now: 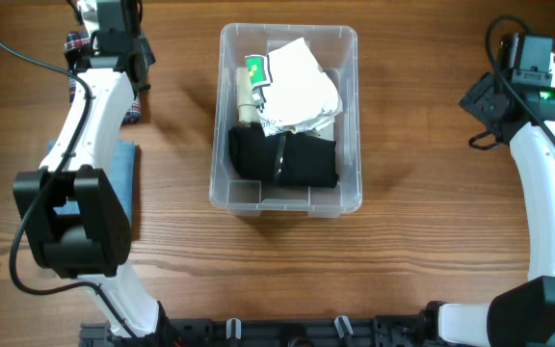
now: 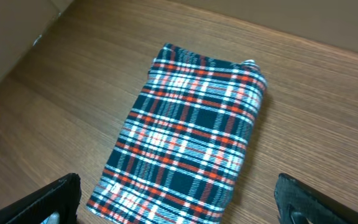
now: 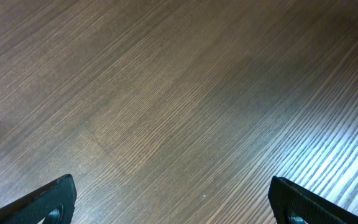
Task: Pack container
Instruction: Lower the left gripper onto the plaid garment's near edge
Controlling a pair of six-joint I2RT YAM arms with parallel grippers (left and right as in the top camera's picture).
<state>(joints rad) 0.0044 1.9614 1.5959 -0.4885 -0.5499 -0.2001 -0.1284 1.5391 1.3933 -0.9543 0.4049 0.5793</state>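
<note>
Black fingertips of the left jaws sit wide apart, holding nothing, right over a folded checked cloth on the worktop. So the step looks like picking up this cloth. Next, I think the left jaws must drop down, pinch it and carry it to the container. That clear container stands mid-worktop with a black cloth and a white cloth inside. Right jaws are wide open too, well apart from it. 1 blue cloth lies on the left side.
</note>
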